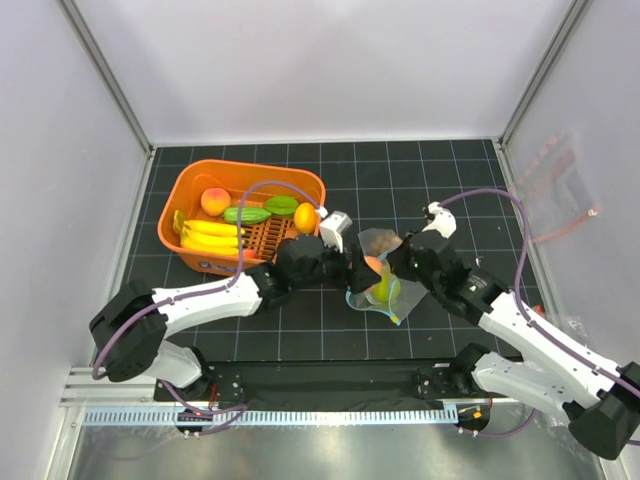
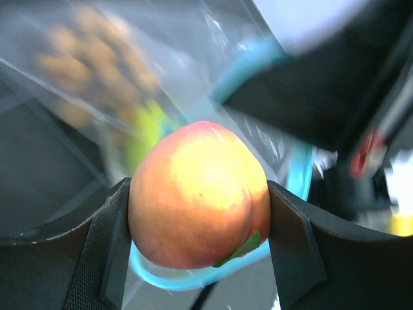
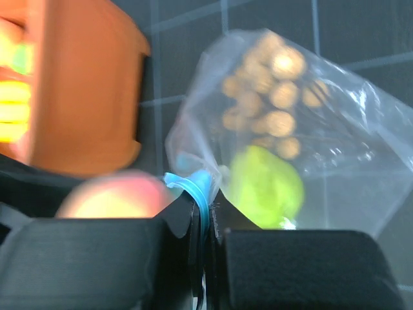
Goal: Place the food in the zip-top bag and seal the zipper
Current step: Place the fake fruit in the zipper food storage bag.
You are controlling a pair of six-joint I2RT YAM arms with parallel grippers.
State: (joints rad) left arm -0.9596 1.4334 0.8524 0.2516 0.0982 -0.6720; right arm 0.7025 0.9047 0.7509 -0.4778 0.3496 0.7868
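A: Black gridded table [image 1: 420, 170], white walls around it. Closest in, what sits in the left gripper [image 2: 199, 223]?

B: A peach [image 2: 193, 181], clamped between both fingers [image 2: 106, 252], the jaws spread wide to its width. It hangs right at the mouth of the zip-top bag [image 3: 335, 129], just over the zipper [image 3: 193, 184].

A: And the right gripper [image 3: 203, 213]?

B: Jaws almost together, pinching the zipper's teal edge. Both arms reach toward mid-table, and their wrists meet at the bag.

A: Inside the bag?

B: A cluster of brown balls [image 3: 271, 84] and a yellow-green piece [image 3: 264, 187], both blurred. From overhead the grippers hide part of the bag. Farther left, the orange basket [image 1: 250, 170] holds bananas [image 1: 210, 235], a second peach [image 1: 214, 201] and green pieces [image 1: 262, 210].
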